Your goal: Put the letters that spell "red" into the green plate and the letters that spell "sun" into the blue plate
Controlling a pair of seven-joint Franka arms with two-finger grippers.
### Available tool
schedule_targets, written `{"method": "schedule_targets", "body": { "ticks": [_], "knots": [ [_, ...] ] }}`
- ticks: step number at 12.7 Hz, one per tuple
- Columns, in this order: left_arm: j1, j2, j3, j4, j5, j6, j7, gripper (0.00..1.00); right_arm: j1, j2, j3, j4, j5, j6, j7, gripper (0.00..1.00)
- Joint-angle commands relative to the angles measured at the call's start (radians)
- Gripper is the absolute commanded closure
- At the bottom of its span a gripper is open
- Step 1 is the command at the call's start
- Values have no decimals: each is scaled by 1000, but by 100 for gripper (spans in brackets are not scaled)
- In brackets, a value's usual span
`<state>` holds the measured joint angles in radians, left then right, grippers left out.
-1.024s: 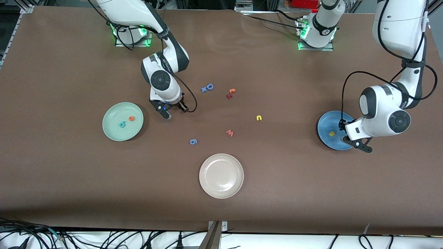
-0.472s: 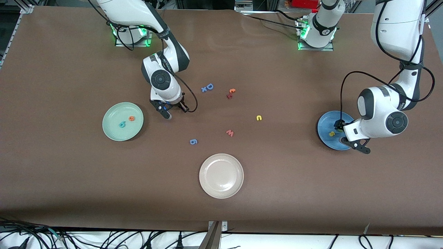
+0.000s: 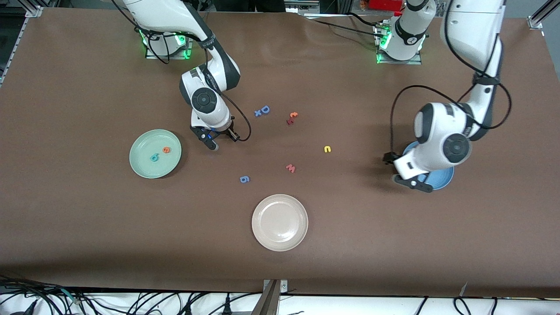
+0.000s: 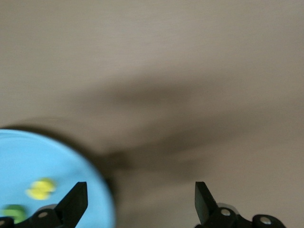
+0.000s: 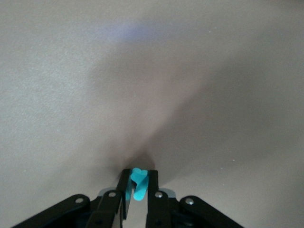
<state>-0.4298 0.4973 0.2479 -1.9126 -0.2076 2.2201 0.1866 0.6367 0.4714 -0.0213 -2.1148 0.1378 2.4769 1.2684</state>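
Three round shallow plates are counted: pale mint-green plate (image 3: 139, 164), bright blue plate (image 3: 442, 178), beige-white plate (image 3: 279, 222). Two foam letters, teal "d" (image 3: 154, 157) and orange "e" (image 3: 166, 149), are seen in the green plate; yellow "s" (image 4: 41, 188) and olive-green "u" (image 4: 13, 212) in the blue. Yellow "n" (image 3: 327, 149) is left on the table. Teal "r" (image 5: 137, 183) is clamped by the right gripper (image 5: 138, 191) beside the green plate. The left gripper (image 4: 137, 202) is moving from the blue plate toward the yellow "n", fingers apart.

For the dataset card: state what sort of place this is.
Most likely a robotics lab bench: two arms bolted along one edge of a brown table, loose cables past the table's edge nearest the front camera, and foam letters such as the yellow n laid out as props.
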Motion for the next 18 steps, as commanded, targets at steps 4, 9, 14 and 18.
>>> {"method": "schedule_targets", "body": {
  "ticks": [4, 9, 14, 18],
  "knots": [
    [-113, -25, -47, -3, -30, -22, -330, 1, 8, -135, -112, 13, -1, -203, -293, 87],
    [-147, -25, -145, 0, -32, 0, -608, 1, 4, -168, -353, 13, 5, -282, -763, 86],
    [-171, 0, -171, -12, -32, 79, -670, 2, -92, -87, -408, 9, 9, -266, -990, 84],
    [-191, 40, -171, -17, -32, 148, -703, 7, -163, -42, -405, 10, 11, -259, -1092, 83]
  ]
}}
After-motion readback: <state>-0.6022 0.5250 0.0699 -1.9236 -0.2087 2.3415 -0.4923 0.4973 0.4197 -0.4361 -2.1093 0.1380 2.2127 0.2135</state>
